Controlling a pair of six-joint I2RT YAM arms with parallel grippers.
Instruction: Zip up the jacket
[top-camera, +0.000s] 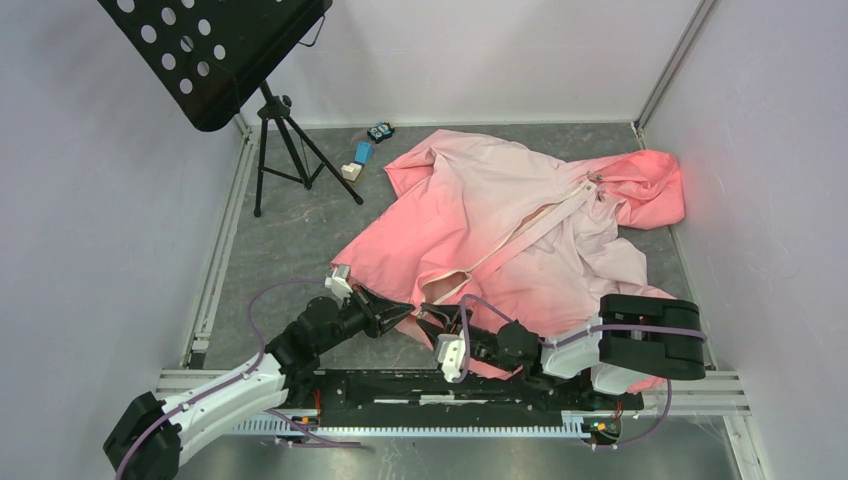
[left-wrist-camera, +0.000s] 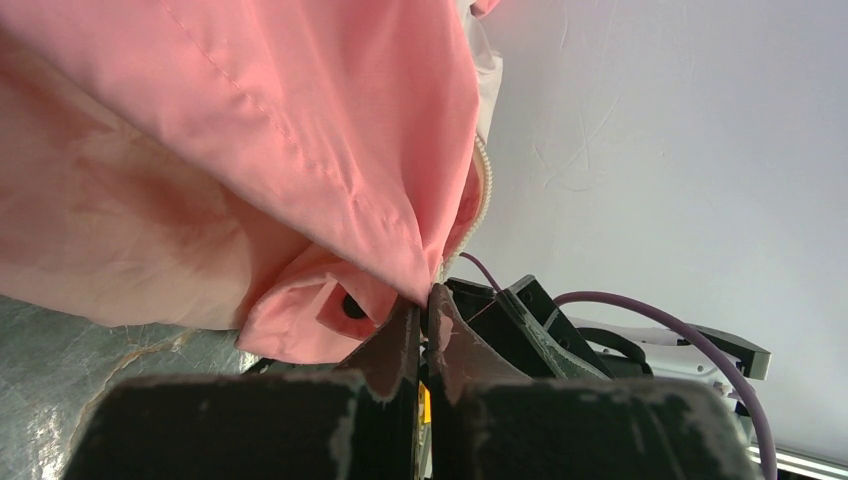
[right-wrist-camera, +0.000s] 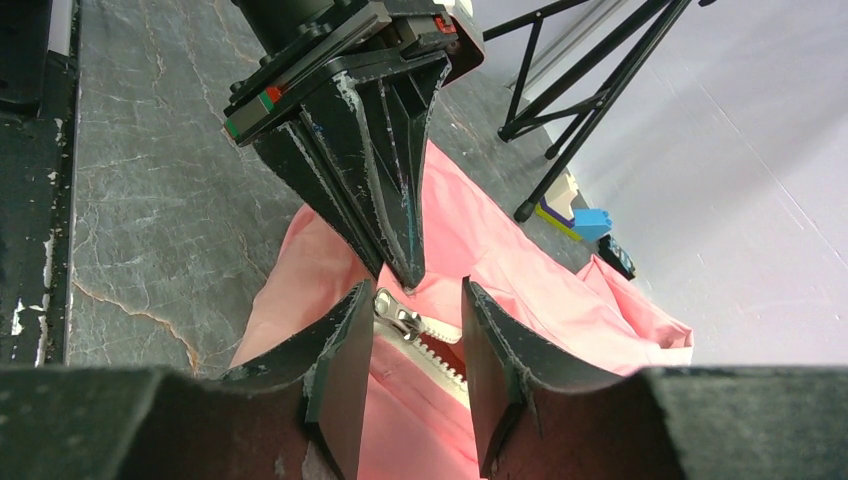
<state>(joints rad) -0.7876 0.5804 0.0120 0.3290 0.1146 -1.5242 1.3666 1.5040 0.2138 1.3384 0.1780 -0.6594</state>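
The pink jacket (top-camera: 520, 215) lies spread on the grey floor, hood at the far right, its cream zipper strip (top-camera: 530, 235) running diagonally. My left gripper (top-camera: 405, 312) is shut on the jacket's bottom hem beside the zipper end; in the left wrist view the gripper (left-wrist-camera: 425, 300) pinches pink cloth (left-wrist-camera: 250, 150) next to the zipper teeth (left-wrist-camera: 484, 190). My right gripper (top-camera: 437, 322) is open just beside it. In the right wrist view the gripper (right-wrist-camera: 415, 295) straddles the metal zipper slider (right-wrist-camera: 398, 313), with the left gripper's tips (right-wrist-camera: 400, 250) right above it. The slider touches neither finger.
A black music stand (top-camera: 215, 50) on a tripod (top-camera: 290, 150) stands at the far left. Small blocks (top-camera: 357, 160) and a dark object (top-camera: 379, 131) lie beyond the jacket. White walls enclose the floor. A black rail (top-camera: 450, 385) runs along the near edge.
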